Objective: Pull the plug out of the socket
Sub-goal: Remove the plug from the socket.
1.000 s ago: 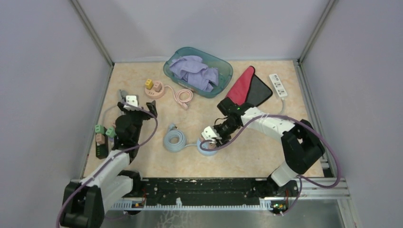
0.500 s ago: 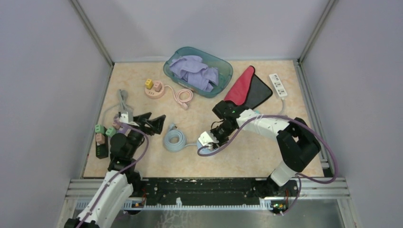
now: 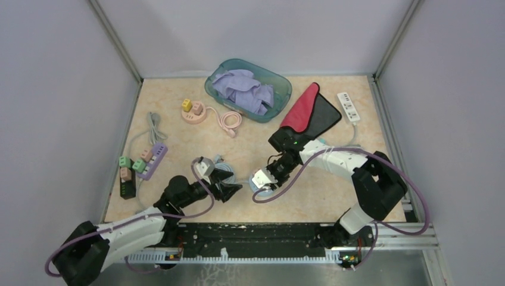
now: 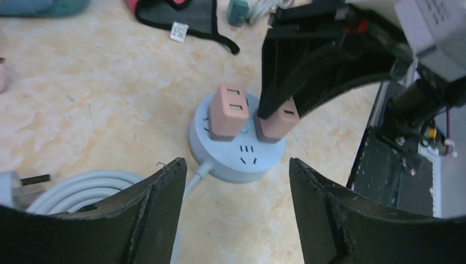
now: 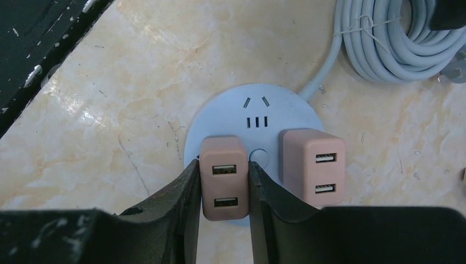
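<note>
We see the round pale-blue plastic socket (image 5: 255,110) lying flat on the beige marbled tabletop (image 3: 196,143), near the front middle, between the two arms. Two salmon-pink block plugs with USB ports stand seated in its top, side by side. The right gripper (image 5: 223,177) is closed narrowly on the gripped pink plug (image 5: 222,159), one black finger pressed against each of its sides; the second pink plug (image 5: 314,165) stands free just beside it. The left gripper (image 4: 236,168) hangs low beside the socket with its jaws spread wide, touching nothing. The coiled pale grey cable (image 5: 384,44) runs from the socket's rim and lies next to it on the tabletop.
</note>
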{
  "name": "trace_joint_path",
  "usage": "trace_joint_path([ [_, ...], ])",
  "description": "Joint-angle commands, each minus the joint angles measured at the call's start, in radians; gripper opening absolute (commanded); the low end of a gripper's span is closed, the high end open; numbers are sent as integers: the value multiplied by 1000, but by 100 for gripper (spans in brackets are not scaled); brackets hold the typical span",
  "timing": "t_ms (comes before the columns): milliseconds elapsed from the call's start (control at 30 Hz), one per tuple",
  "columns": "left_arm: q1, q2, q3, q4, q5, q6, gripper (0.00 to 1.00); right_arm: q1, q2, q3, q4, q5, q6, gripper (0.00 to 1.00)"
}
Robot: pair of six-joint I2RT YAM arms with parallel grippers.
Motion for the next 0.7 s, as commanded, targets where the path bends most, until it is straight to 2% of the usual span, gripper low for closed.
trace_joint_path([
  [0,-126,67,-48,203,-98,133,73,-1,-29,-25,-60,16,-27,4],
  [133,-215,187,-31,258,-128,281,72,-5,-31,-23,-69,11,-31,3],
  [267,-242,370,12,322,-126,353,66,-9,-28,-20,-79,9,-38,2],
  [500,-268,662,69,605,-184,376,60,-12,-29,-23,-78,4,-41,2],
  [667,-317,769,139,641,-242,408,56,-12,-27,-23,-74,1,-40,2],
])
